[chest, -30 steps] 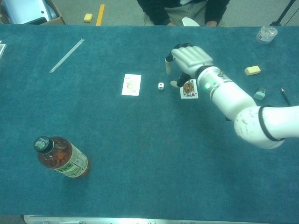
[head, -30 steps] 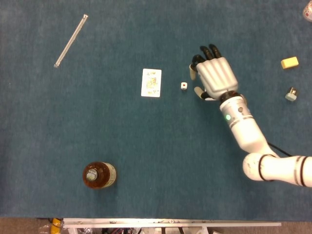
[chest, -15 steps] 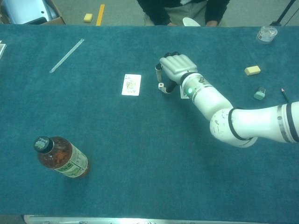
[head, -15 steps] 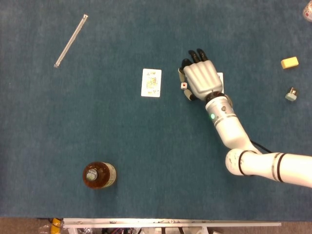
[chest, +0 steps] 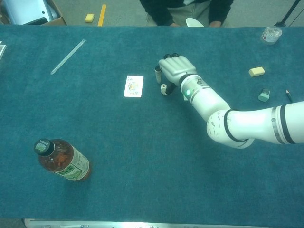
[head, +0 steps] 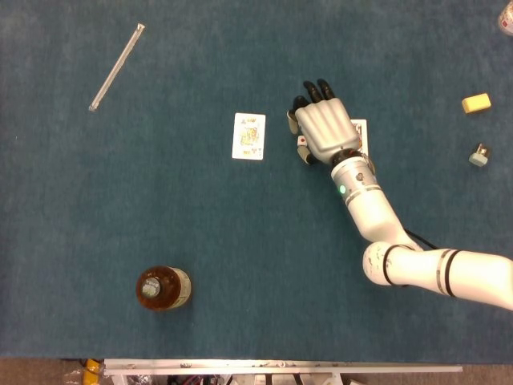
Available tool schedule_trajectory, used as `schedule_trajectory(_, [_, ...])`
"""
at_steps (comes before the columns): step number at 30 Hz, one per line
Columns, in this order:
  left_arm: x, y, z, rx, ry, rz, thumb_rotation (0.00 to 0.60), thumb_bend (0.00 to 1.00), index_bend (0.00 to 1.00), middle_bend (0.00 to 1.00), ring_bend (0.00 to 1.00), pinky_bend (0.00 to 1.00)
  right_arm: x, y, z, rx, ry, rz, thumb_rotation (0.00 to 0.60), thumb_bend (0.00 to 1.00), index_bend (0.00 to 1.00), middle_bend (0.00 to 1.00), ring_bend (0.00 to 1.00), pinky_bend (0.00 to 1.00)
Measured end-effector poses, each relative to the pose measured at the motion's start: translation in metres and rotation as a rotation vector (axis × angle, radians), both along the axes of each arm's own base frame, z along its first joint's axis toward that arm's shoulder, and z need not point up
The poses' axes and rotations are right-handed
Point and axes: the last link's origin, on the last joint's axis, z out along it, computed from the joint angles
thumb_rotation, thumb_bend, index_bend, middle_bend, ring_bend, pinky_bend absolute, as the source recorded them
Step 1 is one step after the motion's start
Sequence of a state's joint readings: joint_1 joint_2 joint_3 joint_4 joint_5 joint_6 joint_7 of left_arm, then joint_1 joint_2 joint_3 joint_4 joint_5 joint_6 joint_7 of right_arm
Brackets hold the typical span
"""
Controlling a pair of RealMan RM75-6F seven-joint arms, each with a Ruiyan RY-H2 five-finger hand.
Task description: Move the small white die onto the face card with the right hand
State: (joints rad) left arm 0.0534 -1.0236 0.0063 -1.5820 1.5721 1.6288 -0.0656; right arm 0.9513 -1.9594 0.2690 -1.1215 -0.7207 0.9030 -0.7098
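The small white die [head: 301, 142] [chest: 163, 87] lies on the blue cloth, half hidden between the thumb and a finger of my right hand [head: 325, 128] [chest: 175, 69]. The hand hovers palm down over it with its fingers spread; whether they touch the die I cannot tell. A playing card with a yellowish picture [head: 248, 136] [chest: 133, 86] lies face up just left of the die. A second card [head: 361, 132] lies under the hand's right side, mostly covered. My left hand does not show.
A brown bottle [head: 163, 288] [chest: 61, 159] lies at the front left. A clear rod [head: 117, 66] lies far left. A yellow block [head: 476, 103] and a small grey clip [head: 478, 155] sit at the right. Someone sits beyond the far edge.
My right hand has slid left from above the second card to the die, which now sits between its thumb and finger. The die and cards have not moved.
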Motion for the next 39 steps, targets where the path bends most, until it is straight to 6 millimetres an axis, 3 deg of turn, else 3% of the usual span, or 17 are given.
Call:
schedule_trajectory(10, [-0.002, 0.0, -0.001, -0.002, 0.0, 0.005, 0.6, 0.44, 0.23, 0.17, 0.04, 0.05, -0.003, 0.0, -0.003, 0.0, 0.008, -0.015, 0.6, 0.24, 0.48, 0.29, 0.05, 0.0])
schedule_trajectory(25, [-0.007, -0.001, 0.0, 0.002, -0.002, 0.018, 0.6, 0.44, 0.23, 0.17, 0.04, 0.05, -0.003, -0.003, -0.003, -0.013, 0.003, -0.031, 0.6, 0.29, 0.59, 0.35, 0.07, 0.0])
schedule_trajectory(31, [-0.01, -0.003, 0.0, 0.005, -0.004, 0.03, 0.6, 0.44, 0.23, 0.17, 0.04, 0.05, -0.002, -0.003, 0.012, -0.015, -0.04, -0.026, 0.6, 0.29, 0.6, 0.35, 0.07, 0.0])
schedule_trajectory(39, [-0.011, -0.002, -0.001, 0.003, -0.002, 0.034, 0.6, 0.44, 0.23, 0.17, 0.04, 0.05, 0.001, 0.003, 0.046, -0.001, -0.123, -0.019, 0.6, 0.29, 0.6, 0.35, 0.07, 0.0])
